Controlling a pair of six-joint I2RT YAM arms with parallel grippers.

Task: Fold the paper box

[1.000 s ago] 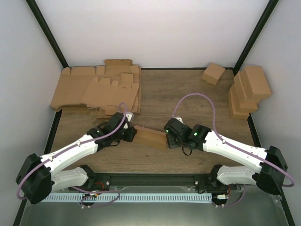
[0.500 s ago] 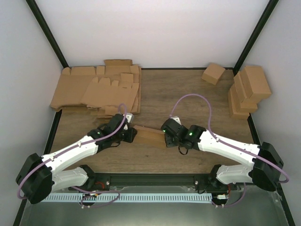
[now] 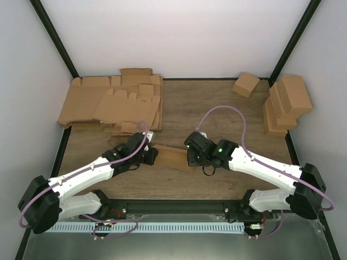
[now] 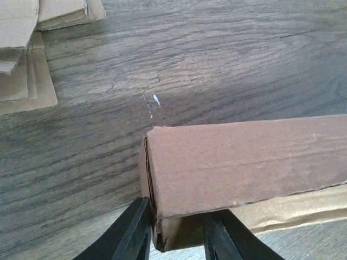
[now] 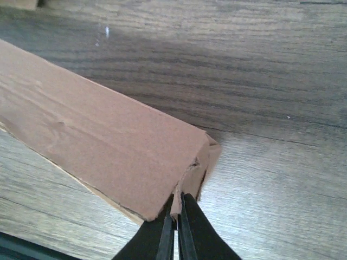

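The paper box is a long brown cardboard tube held above the table between both arms. My left gripper is part open at its left end: in the left wrist view the two black fingers flank the box's end and press on it. My right gripper is at the box's right end. In the right wrist view its fingers are pinched together on a thin end flap of the paper box.
A pile of flat cardboard blanks lies at the back left. A folded box sits at the back right, beside a stack of folded boxes at the right edge. The wooden table has black rails round it.
My right gripper has moved left onto the box's right end and closed from open onto the end flap. The left gripper keeps its grip on the left end.
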